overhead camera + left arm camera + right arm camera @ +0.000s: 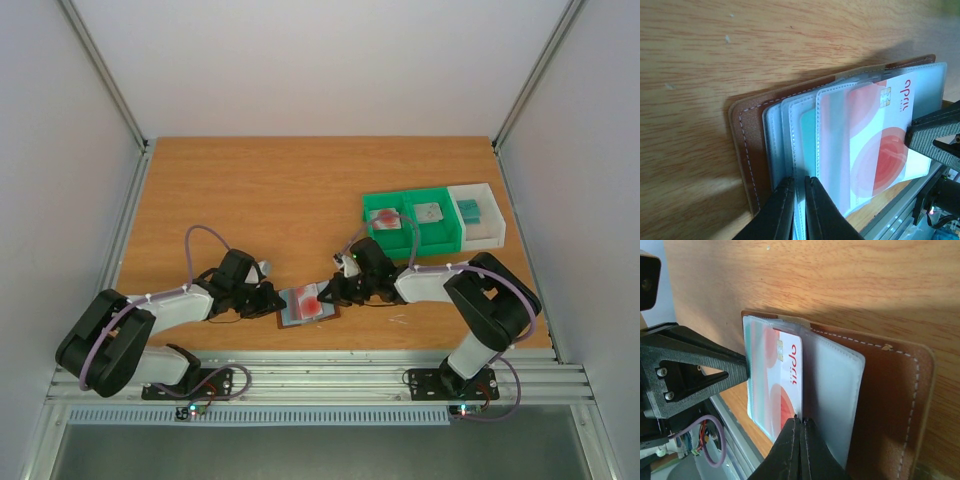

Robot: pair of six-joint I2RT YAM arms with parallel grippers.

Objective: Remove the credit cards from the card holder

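Right wrist view: right gripper [801, 422] pinches the thin pale red-spotted card [787, 385] tight; left gripper [801, 182] clamps the flat brown leather card holder [747, 150]. Next, probably slide it out.

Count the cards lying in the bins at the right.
3: a pinkish card in the left green bin, a grey card in the middle green bin, a teal card in the white bin. A red-blot card shows in the wallet; more may hide there.

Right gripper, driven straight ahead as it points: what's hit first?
The pale pink card with a red blot, whose edge the right gripper seems to pinch; then the brown leather card holder it sits in.
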